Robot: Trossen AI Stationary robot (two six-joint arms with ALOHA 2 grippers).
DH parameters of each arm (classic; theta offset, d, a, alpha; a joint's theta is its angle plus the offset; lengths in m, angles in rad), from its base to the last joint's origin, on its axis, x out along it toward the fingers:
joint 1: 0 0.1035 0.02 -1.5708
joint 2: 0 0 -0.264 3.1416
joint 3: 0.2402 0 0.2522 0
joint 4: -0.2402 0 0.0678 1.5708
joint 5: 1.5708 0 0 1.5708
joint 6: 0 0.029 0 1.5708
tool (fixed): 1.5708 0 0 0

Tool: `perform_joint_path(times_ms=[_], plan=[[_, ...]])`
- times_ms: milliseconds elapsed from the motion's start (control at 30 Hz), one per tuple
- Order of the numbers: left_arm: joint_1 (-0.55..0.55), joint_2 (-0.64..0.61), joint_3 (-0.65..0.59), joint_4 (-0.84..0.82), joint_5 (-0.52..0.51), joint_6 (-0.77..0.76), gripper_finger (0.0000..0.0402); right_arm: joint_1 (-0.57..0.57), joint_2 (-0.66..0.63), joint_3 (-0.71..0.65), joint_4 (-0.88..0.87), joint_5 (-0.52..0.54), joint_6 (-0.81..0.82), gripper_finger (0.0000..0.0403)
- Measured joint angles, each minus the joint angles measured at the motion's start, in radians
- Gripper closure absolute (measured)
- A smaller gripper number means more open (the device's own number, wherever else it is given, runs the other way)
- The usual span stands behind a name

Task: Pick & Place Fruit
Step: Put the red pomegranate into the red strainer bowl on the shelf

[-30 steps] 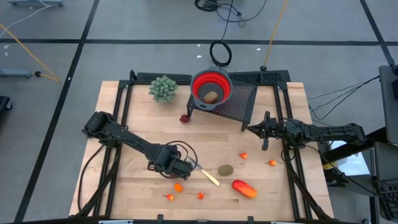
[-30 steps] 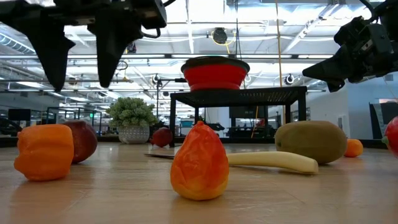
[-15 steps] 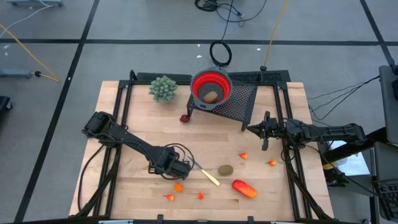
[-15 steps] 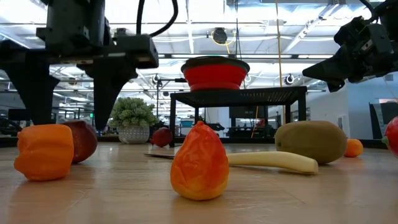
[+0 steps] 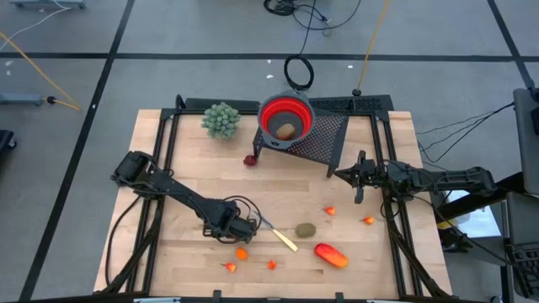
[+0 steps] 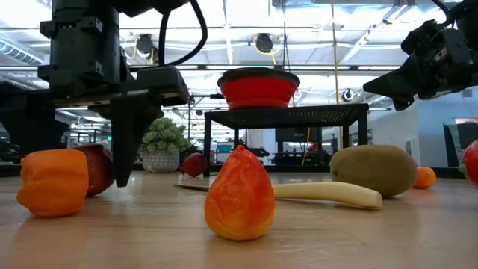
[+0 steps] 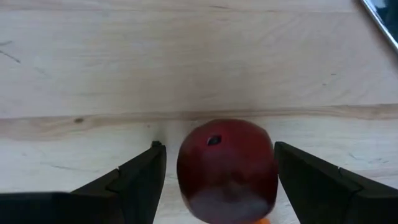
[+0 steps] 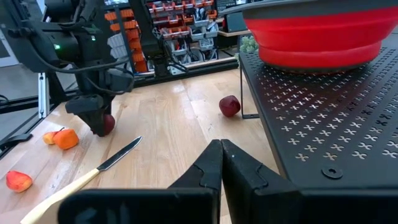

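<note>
Up on the rack, red bowl (image 5: 285, 119) holding a kiwi (image 5: 286, 131), left fingers (image 7: 140, 180) spread around dark red fruit (image 7: 226, 170)

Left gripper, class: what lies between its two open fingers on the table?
In the left wrist view, a dark red round fruit sits between the open left gripper fingers, bare wood showing only on its left side; neither touches it.

Two kiwis (image 5: 306, 229), two dark red fruits (image 5: 250, 160), one long orange-red fruit (image 5: 331, 255), five small orange bits (image 5: 242, 252), one knife (image 5: 279, 235), one bowl (image 5: 285, 108), one plant (image 5: 221, 119).
</note>
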Motion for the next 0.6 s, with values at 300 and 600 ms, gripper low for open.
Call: perform_joint_path(times_ms=[300, 600], plan=[[0.001, 0.0, 0.0, -0.003, -0.007, 0.012, 0.0139, 0.0, 0.0, 0.0, 0.0, 0.0, 0.0, 0.0403], [0.001, 0.0, 0.0, -0.006, -0.018, 0.008, 0.0231, 0.0, 0.0, 0.0, 0.0, 0.001, 0.0, 0.0403]])
